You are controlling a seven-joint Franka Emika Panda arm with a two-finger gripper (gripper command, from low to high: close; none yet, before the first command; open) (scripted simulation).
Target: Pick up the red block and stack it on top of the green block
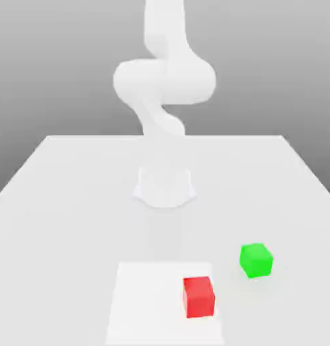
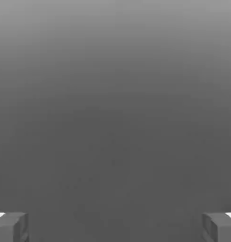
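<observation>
Exterior view, nearest first: a small bright-red cube, the red block (image 1: 198, 296), smooth and unmarked, sits on a paler square patch (image 1: 150, 304) of the flat white table (image 1: 59, 203), close to that patch's edge on the exterior view's right. Its top face reads a shade lighter than the face turned toward the camera. Just beyond it and further to the exterior view's right rests the green block (image 1: 256, 260), a small bright-green cube of much the same size, equally plain; the two cubes are near each other but apart, not touching. Farther back, the white robot arm (image 1: 164, 81) rises from its round base (image 1: 165, 186) at mid-table and bends upward. In the hand view, the gripper (image 2: 115, 227) has its two grey fingertips (image 2: 11, 227) spread wide apart, with nothing between them against a plain grey background.
</observation>
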